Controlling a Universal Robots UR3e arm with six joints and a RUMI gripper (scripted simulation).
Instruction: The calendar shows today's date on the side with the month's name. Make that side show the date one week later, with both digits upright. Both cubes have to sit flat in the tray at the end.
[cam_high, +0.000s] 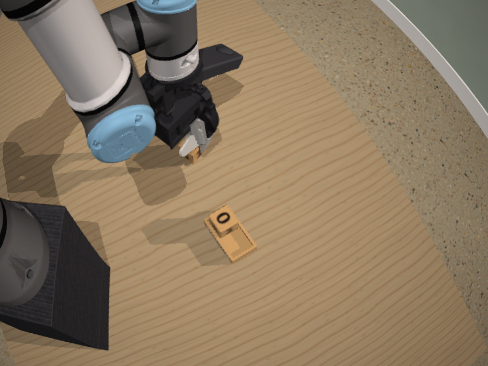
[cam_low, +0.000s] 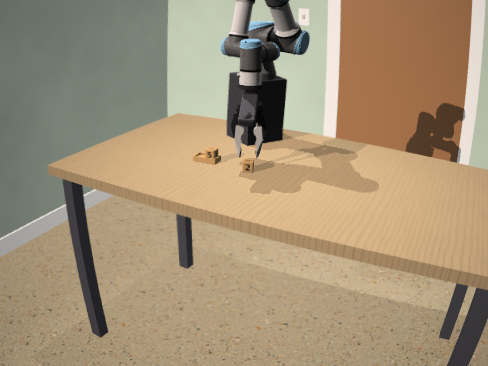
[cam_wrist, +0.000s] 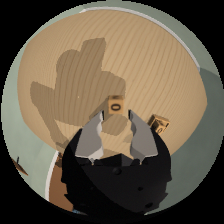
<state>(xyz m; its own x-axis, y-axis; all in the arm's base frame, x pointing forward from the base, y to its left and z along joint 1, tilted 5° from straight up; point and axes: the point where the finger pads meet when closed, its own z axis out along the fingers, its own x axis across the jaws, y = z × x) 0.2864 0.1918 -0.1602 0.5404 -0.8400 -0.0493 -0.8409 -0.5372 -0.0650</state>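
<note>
A loose wooden cube (cam_high: 194, 157) (cam_low: 248, 166) (cam_wrist: 116, 105) lies on the table outside the tray. It shows a 2 on its side in the exterior view and a 0 on top in the wrist view. A second cube (cam_high: 223, 220) (cam_low: 212, 153) (cam_wrist: 159, 128) sits in one end of the small wooden tray (cam_high: 251, 246) (cam_low: 201, 159), with a 0 on top and a 5 on a side. The tray's other end is empty. The month's name cannot be read. My gripper (cam_high: 194, 151) (cam_low: 248, 156) (cam_wrist: 116, 110) is open and empty, its fingertips just above the loose cube, which they partly hide in the top view.
The tray stands on the wooden table (cam_high: 320, 210) (cam_low: 150, 175), a short way from the loose cube, on the left in the exterior view. The arm's dark pedestal (cam_high: 80, 280) (cam_low: 272, 110) stands behind them in the exterior view.
</note>
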